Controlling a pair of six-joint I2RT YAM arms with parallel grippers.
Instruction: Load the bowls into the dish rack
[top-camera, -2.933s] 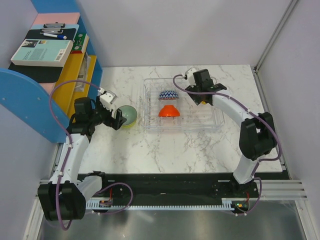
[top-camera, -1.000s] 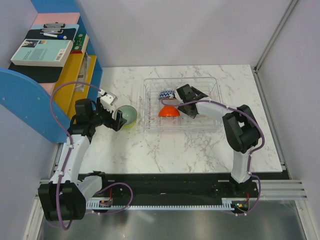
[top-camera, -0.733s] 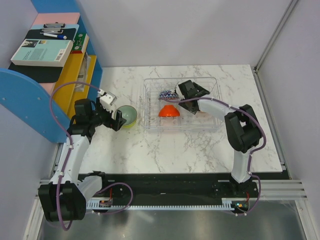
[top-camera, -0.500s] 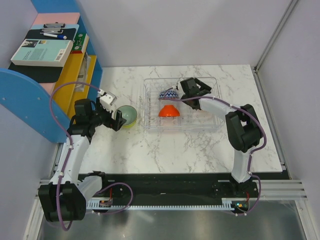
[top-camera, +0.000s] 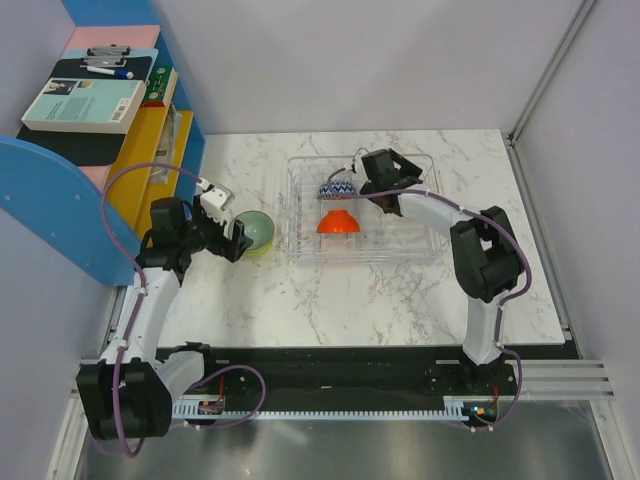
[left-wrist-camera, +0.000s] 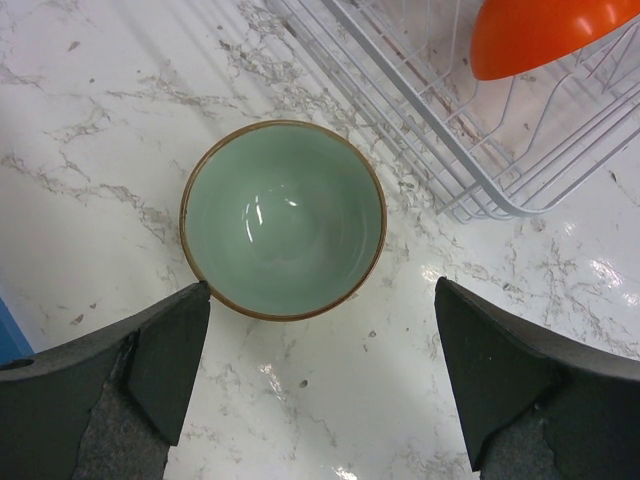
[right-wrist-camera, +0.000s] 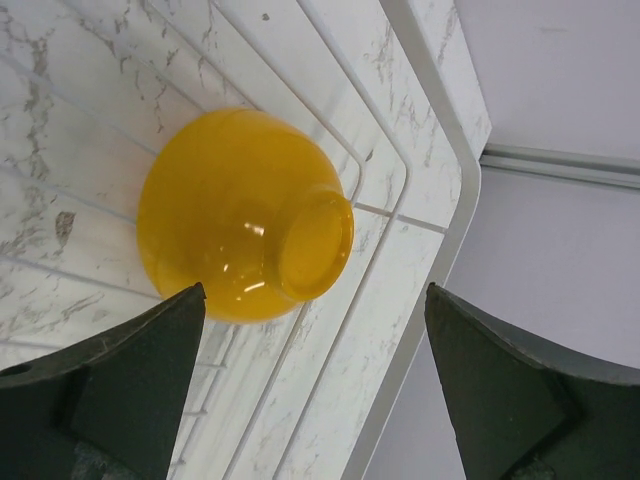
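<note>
looks a bit past halfway to me. three bowls are inside the clear ribbed plastic dish rack (top-camera: 415, 245): the blue-white zigzag plastic bowl (top-camera: 338, 188) and the red-orange plastic bowl (top-camera: 338, 221) toward its left side, plus the yellow-orange plastic bowl (right-wrist-camera: 240, 228) lying rim-down near one of the rack's corners. the right end effector (right-wrist-camera: 312, 290) hangs over that yellow one with its fingers spread wide, gripping nothing. what's left: the pale mint green round bowl (left-wrist-camera: 283, 219) sits upright on the white marble bench (top-camera: 330, 300) just left of the rack, not loaded yet. the left end effector (left-wrist-camera: 320, 290) hovers right above it, wide open and empty, one finger on either side.
</note>
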